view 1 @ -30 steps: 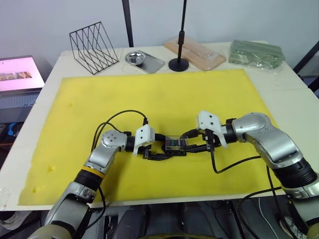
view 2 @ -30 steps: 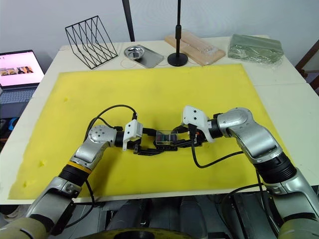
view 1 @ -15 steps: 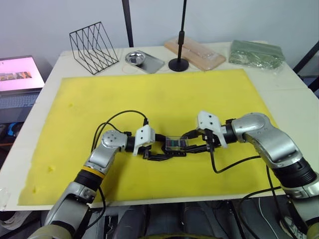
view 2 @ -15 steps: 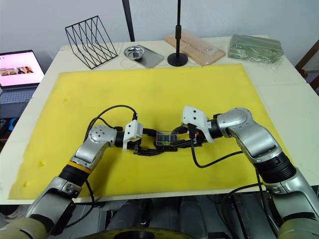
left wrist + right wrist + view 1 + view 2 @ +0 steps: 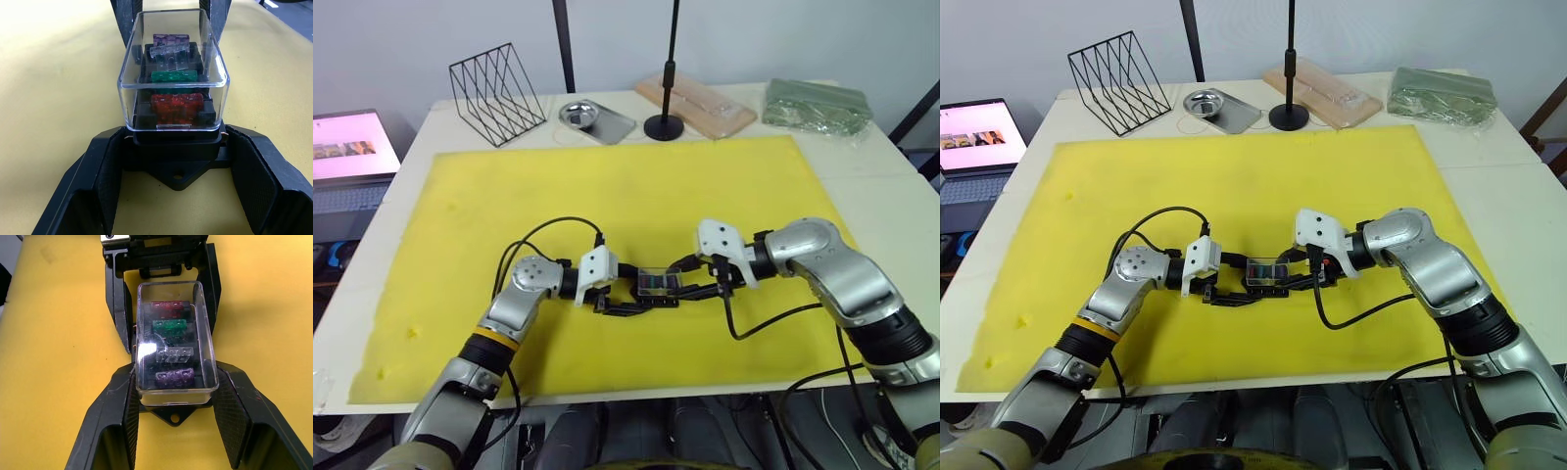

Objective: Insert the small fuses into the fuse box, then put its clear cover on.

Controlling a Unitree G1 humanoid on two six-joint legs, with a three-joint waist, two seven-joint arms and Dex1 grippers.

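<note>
Fuse box (image 5: pixel 172 142) long axis runs hand to hand; left hand (image 5: pixel 173 188) and right hand (image 5: pixel 176 423) pinching opposite ends, clear cover (image 5: pixel 175 340) atop.

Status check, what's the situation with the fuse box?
Left hand and right hand clamp the small black fuse box from opposite ends. Clear rectangular cover on, four fuses inside. Nothing in the way.

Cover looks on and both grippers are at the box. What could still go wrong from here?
1. The clear cover sits over all four fuses, but I cannot tell whether it is latched; it may lift off when released.
2. The left gripper and right gripper straddle opposite ends of the fuse box. If one pulls back while touching it, the box could drag or tip on the yellow mat.
3. Further squeezing might tilt the cover.
</note>
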